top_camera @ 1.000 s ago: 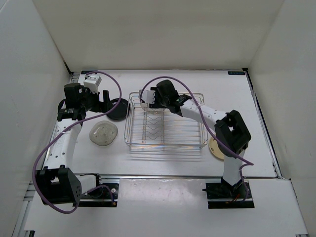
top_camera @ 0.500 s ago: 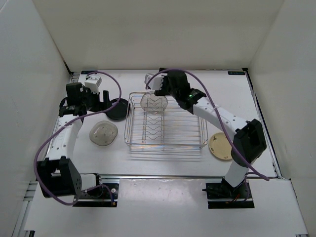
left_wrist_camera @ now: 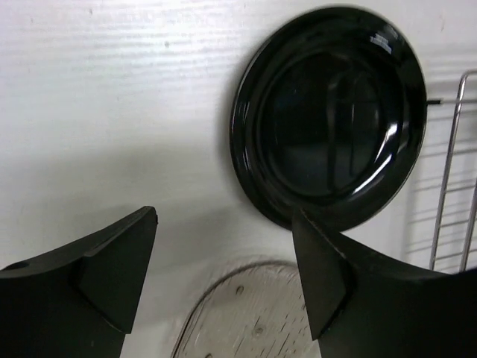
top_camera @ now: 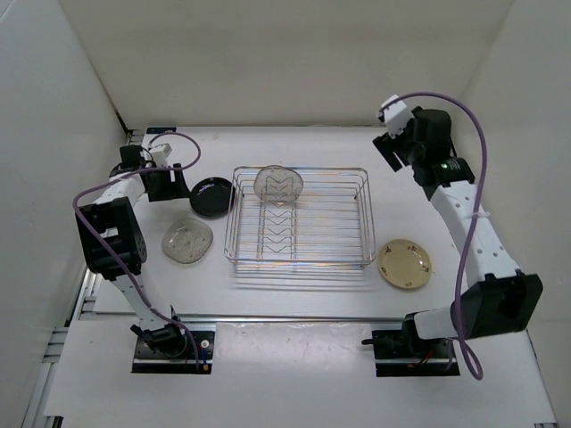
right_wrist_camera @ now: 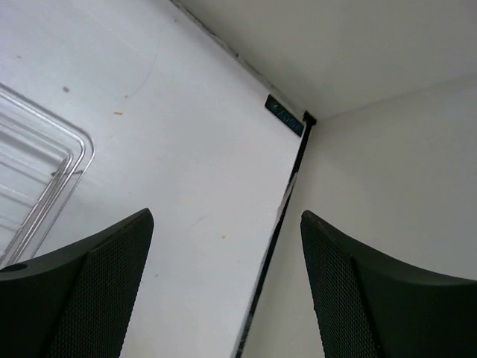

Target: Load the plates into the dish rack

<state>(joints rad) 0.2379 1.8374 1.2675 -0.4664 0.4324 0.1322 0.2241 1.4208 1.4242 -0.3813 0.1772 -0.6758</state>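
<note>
- The white table is boxed in by plain white walls on three sides. A dark seam runs along its right edge, and a small blue label sits at the far right corner.
- The dish rack sits mid-table, with one pale plate standing upright at the far end of its wire dividers.
- My left gripper hangs low at the far left, fingers spread and empty, just beside the glossy black plate.
- The black plate lies flat just left of the rack. The clear glass plate lies flat nearer my base, close to it.
- My right gripper is raised near the far right corner, fingers apart with nothing between them.
- The cream speckled plate lies flat just right of the rack's near corner.
</note>
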